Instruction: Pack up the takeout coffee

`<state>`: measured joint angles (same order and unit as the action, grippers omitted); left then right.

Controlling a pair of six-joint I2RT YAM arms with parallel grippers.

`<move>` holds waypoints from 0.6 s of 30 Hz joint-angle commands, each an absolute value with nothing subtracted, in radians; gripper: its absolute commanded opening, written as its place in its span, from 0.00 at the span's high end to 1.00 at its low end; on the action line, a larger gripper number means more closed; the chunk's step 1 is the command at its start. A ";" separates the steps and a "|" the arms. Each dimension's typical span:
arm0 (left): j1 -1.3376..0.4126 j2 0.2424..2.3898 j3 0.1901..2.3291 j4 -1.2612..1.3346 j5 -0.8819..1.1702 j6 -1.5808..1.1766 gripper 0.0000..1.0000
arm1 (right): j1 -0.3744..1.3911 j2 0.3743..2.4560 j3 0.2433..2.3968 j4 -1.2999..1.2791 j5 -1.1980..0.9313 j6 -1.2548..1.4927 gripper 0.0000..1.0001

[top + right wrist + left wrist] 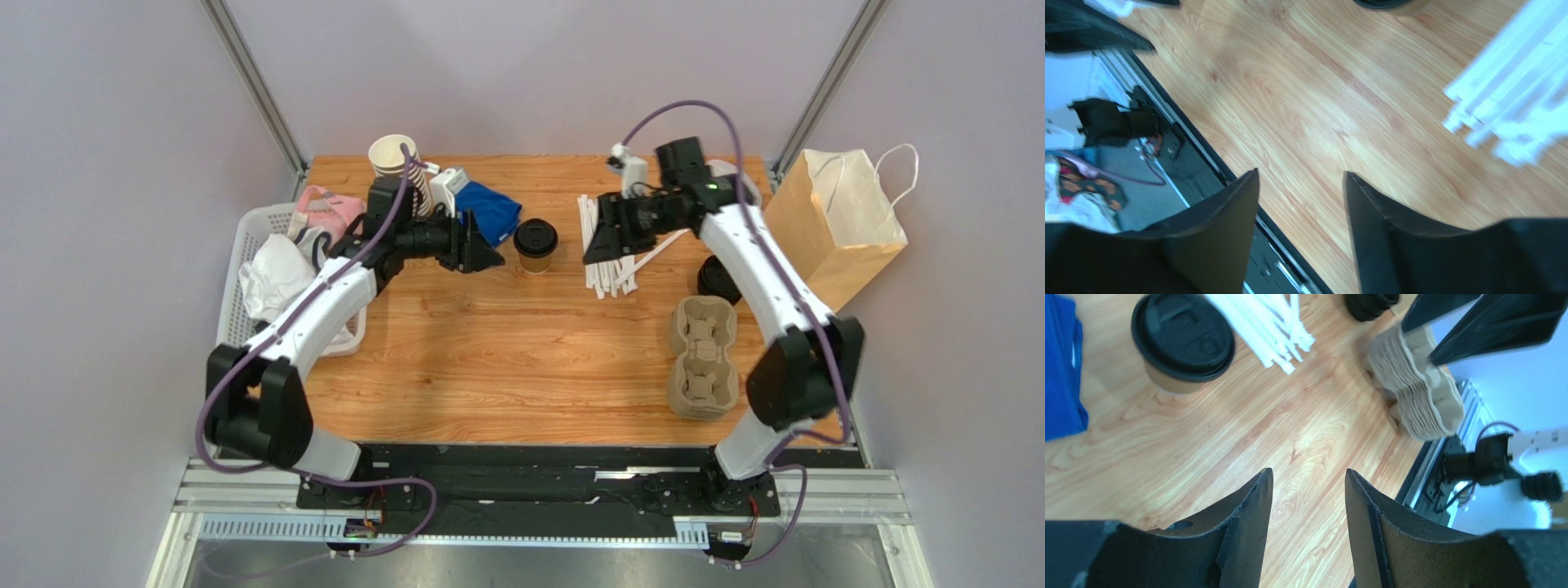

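Note:
The takeout coffee (535, 244), a brown paper cup with a black lid, stands upright on the wooden table (491, 355) at the back middle. It also shows in the left wrist view (1181, 343). My left gripper (487, 257) hovers just left of it, open and empty. My right gripper (597, 249) hovers to the right of the cup, above white sticks, open and empty. In the right wrist view only the cup's lower edge (1392, 5) shows at the top. Both grippers point toward the cup from opposite sides without touching it.
White sticks (613, 251) lie right of the cup. A pulp cup carrier (703, 355) sits at front right, a brown paper bag (838, 227) at far right, black lids (719, 281) near it. A blue cloth (491, 211), stacked cups (399, 165) and a white basket (264, 288) are at left.

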<state>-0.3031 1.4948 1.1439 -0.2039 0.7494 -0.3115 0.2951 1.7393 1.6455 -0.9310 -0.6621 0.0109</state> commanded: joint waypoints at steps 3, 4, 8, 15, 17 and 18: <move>-0.299 1.396 1.282 -0.714 0.799 0.118 0.44 | 0.067 1.409 1.459 -1.337 -0.540 -0.308 0.19; -0.299 1.388 1.290 -0.739 0.767 0.138 0.45 | 0.031 1.384 1.436 -1.363 -0.525 -0.355 0.16; -0.299 1.278 1.241 -0.709 0.758 0.115 0.45 | -0.078 1.278 1.362 -1.437 -0.399 -0.384 0.23; -0.301 1.215 1.190 -0.643 0.752 0.066 0.44 | -0.074 1.170 1.244 -1.263 -0.293 -0.213 0.50; -0.301 1.191 1.180 -0.643 0.735 0.067 0.44 | -0.066 1.187 1.207 -1.218 -0.269 -0.196 0.54; -0.299 1.178 1.163 -0.640 0.727 0.069 0.45 | -0.046 1.195 1.197 -1.206 -0.223 -0.193 0.55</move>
<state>-0.3012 1.2289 1.1900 -0.6540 0.7467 0.0475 -0.0765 1.1908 1.2358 -1.3033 -0.3305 -0.2501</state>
